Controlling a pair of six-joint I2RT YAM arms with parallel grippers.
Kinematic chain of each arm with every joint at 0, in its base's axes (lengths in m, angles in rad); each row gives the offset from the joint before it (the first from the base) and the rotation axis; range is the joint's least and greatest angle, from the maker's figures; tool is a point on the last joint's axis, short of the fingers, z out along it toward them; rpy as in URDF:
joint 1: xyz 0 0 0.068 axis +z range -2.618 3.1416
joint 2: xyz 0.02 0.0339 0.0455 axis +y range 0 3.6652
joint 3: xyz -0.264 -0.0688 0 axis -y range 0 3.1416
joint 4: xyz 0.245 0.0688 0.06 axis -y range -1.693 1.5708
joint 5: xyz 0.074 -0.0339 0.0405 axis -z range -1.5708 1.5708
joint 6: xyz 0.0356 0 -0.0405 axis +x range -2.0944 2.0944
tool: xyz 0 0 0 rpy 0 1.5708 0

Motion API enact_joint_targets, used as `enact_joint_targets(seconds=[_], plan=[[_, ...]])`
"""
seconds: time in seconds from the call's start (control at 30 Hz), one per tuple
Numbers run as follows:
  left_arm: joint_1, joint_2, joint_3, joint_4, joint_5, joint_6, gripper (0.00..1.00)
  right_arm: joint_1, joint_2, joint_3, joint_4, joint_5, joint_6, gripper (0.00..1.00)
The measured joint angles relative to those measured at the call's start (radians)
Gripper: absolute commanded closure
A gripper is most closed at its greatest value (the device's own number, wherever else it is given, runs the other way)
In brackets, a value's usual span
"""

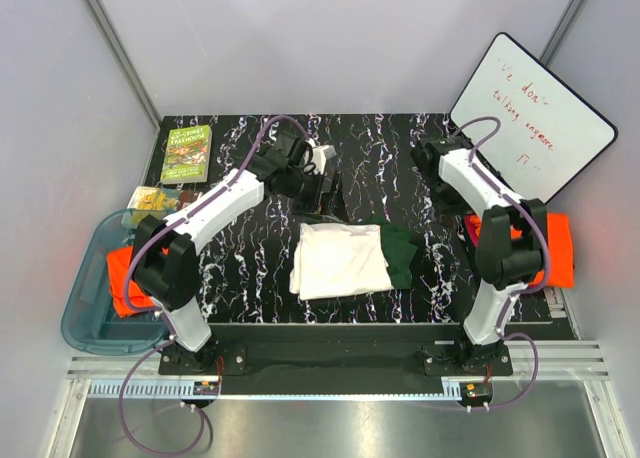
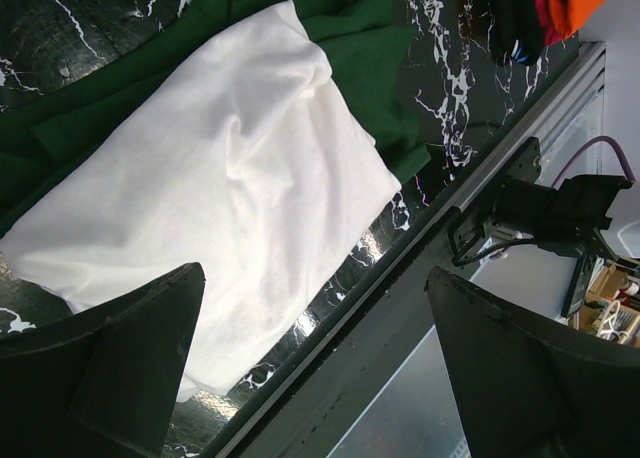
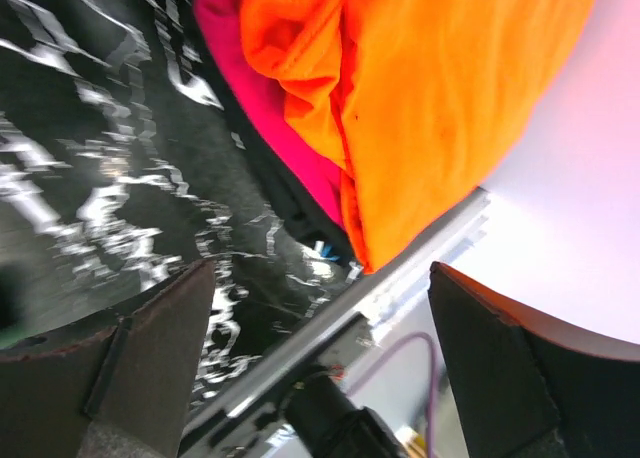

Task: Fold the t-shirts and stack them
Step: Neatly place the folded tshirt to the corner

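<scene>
T-shirt in cream [image 1: 340, 260] was found folded centrally on the tabletop [image 1: 400, 148], with orange t-shirts [image 1: 560, 248] piled well apart at the right edge. Left tool [image 2: 315, 288] and right tool [image 3: 320, 278] were found released, empty. The fold could be undone if lifted one-sidedly.

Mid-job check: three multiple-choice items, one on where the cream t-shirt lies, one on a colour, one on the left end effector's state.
1. Where on the table does the cream t-shirt lie?
A. far left corner
B. middle
C. near right corner
2. What colour are its sleeves?
A. dark green
B. red
C. yellow
3. How is the left end effector?
A. shut on the t-shirt
B. shut, empty
C. open, empty
Answers: 1 B, top view shows it centred; 2 A, green cloth at its right side; 3 C, fingers wide apart, gripping nothing.
</scene>
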Motion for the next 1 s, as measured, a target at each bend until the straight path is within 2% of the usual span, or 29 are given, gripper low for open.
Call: enact_joint_targets(seconds=[0.13, 0.23, 0.47, 0.63, 0.67, 0.7, 0.8, 0.83, 0.9, 0.93, 1.0], plan=[[0.001, 0.000, -0.002, 0.001, 0.006, 0.000, 0.01, 0.000, 0.092, -0.055, -0.007, 0.027, 0.015, 0.08], [0.002, 0.000, -0.007, 0.003, 0.007, 0.001, 0.01, 0.000, 0.168, -0.088, -0.006, 0.029, 0.025, 0.13], [0.002, 0.000, -0.013, 0.003, 0.010, 0.001, 0.01, 0.000, 0.312, -0.121, -0.008, 0.051, 0.048, 0.29], [0.002, 0.001, -0.013, 0.004, 0.012, 0.001, 0.01, -0.008, 0.402, -0.126, -0.030, 0.134, 0.098, 0.41], [0.002, 0.001, -0.013, 0.003, 0.013, 0.001, 0.01, -0.013, 0.420, -0.126, -0.041, 0.153, 0.108, 0.47], [0.002, 0.001, -0.013, 0.003, 0.013, 0.001, 0.01, -0.022, 0.436, -0.126, -0.052, 0.175, 0.124, 0.62], [0.002, 0.001, -0.013, 0.003, 0.014, 0.001, 0.01, -0.059, 0.467, -0.116, -0.051, 0.210, 0.160, 0.84], [0.002, 0.001, -0.013, 0.003, 0.014, 0.001, 0.01, -0.073, 0.478, -0.112, -0.048, 0.215, 0.166, 0.90], [0.002, 0.001, -0.014, 0.004, 0.014, 0.001, 0.01, -0.098, 0.489, -0.105, -0.048, 0.221, 0.175, 0.92], [0.002, 0.001, -0.016, 0.004, 0.014, 0.001, 0.01, -0.117, 0.491, -0.100, -0.049, 0.227, 0.177, 1.00], [0.002, 0.001, -0.024, 0.006, 0.014, 0.001, 0.01, -0.145, 0.491, -0.086, -0.051, 0.226, 0.178, 1.00]])
